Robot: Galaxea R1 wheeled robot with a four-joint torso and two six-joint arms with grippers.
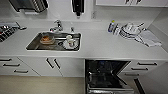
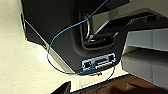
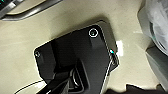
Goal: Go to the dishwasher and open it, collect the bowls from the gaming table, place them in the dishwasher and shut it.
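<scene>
The dishwasher (image 1: 107, 75) stands open under the white counter (image 1: 100, 46), right of the middle in the head view. Its door is folded down toward me and the dark racked inside shows. The bowls and the gaming table are out of view. Both wrist views look down past my own dark base onto the beige floor (image 2: 15, 50) (image 3: 75, 22).
A steel sink (image 1: 35, 43) left of the dishwasher holds a cup on a plate and a brown dish. Stacked dishes (image 1: 130, 30), a cloth (image 1: 150, 37) and a bottle (image 1: 111, 25) sit on the counter's right. White cabinet doors (image 1: 52, 65) and drawers (image 1: 145, 66) flank the dishwasher.
</scene>
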